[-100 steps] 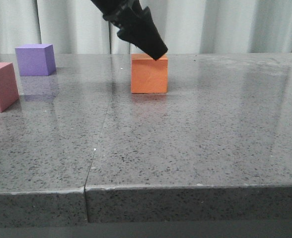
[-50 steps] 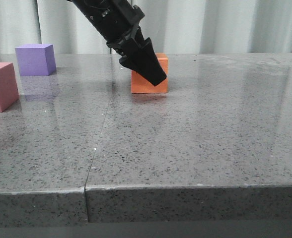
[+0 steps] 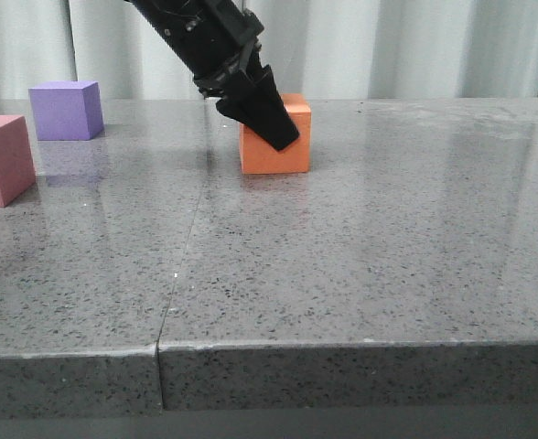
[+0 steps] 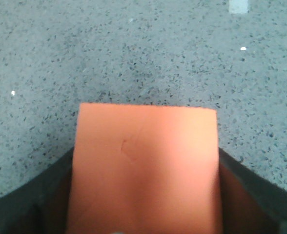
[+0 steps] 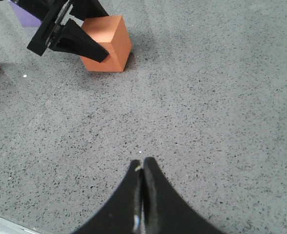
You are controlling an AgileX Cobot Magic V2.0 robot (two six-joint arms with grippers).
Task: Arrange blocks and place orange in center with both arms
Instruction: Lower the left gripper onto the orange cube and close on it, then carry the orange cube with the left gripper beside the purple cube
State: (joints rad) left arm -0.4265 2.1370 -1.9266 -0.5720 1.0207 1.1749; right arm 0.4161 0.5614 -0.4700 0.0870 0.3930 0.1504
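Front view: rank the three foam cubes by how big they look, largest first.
1. Pink-red cube: looks largest, though the frame's left edge cuts it off and it sits nearest the camera.
2. Orange cube: partly hidden by the left gripper.
3. Purple cube: smallest-looking, farthest back.
True sizes may well match; distance drives this order.

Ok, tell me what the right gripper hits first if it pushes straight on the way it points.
Probably just bare table. The right gripper is shut and points across open surface; the orange cube and left gripper sit off to one side.
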